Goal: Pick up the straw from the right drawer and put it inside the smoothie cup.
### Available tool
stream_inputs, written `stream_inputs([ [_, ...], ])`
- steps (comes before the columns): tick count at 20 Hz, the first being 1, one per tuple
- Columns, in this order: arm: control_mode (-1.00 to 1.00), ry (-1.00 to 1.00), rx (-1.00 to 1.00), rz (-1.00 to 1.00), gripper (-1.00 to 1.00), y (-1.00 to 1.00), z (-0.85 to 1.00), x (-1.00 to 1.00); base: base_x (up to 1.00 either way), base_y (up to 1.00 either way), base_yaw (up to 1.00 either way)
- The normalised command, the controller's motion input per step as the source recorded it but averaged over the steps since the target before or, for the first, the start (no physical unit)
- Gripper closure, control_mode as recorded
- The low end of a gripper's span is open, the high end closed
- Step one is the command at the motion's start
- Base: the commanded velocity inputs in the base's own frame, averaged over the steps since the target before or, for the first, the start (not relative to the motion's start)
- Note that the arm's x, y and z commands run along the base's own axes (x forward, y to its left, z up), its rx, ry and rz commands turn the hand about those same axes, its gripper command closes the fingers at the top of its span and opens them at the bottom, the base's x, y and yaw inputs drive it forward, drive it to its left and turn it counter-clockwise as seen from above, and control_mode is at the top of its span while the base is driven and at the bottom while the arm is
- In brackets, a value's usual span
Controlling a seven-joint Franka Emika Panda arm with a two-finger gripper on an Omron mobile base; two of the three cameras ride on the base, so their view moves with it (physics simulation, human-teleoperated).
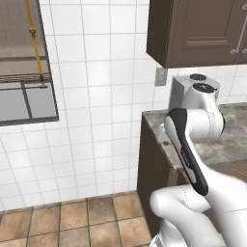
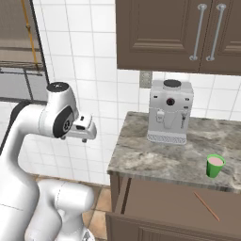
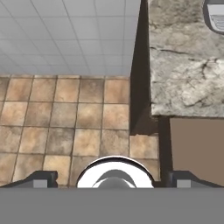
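The right drawer [image 2: 160,200] stands pulled out under the stone counter. On its floor the thin orange-brown straw [image 2: 206,206] lies diagonally, toward the right. The small green smoothie cup [image 2: 215,165] stands upright on the counter just behind the drawer, right of the coffee machine. My gripper [image 3: 111,181] is open with nothing between its widely spaced fingertips. It hangs to the left of the counter's end, over the tiled floor, and looks down. In the hand view a corner of the drawer [image 3: 197,148] shows at the lower right. My hand [image 2: 83,128] is far left of both straw and cup.
A silver coffee machine [image 2: 170,110] stands at the back of the counter [image 2: 150,160] under dark wall cabinets [image 2: 174,33]. The counter's dark end panel [image 1: 149,164] drops to a brown tiled floor [image 1: 72,217]. A window [image 1: 24,62] is on the tiled wall at left.
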Motion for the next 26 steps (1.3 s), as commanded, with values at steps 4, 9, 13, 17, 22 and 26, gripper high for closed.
stream_inputs([
  [4,-1.0,0.0,0.0,0.0,-1.0,0.01,-0.18,0.0,0.0,0.0,0.0],
  [9,1.0,0.0,0.0,0.0,-1.0,0.0,0.0,0.0,-0.13,0.03,-0.01],
  [13,1.0,0.0,0.0,0.0,-1.0,0.0,0.0,0.0,-0.75,0.0,-0.02],
  [17,1.0,0.0,0.0,0.0,-1.0,0.0,0.0,0.0,-0.86,0.0,-0.02],
  [22,1.0,0.0,0.0,0.0,-1.0,0.0,0.0,0.0,-0.72,-0.02,-0.03],
  [26,1.0,0.0,0.0,0.0,-1.0,0.0,0.0,0.0,-0.34,-0.3,-0.08],
])
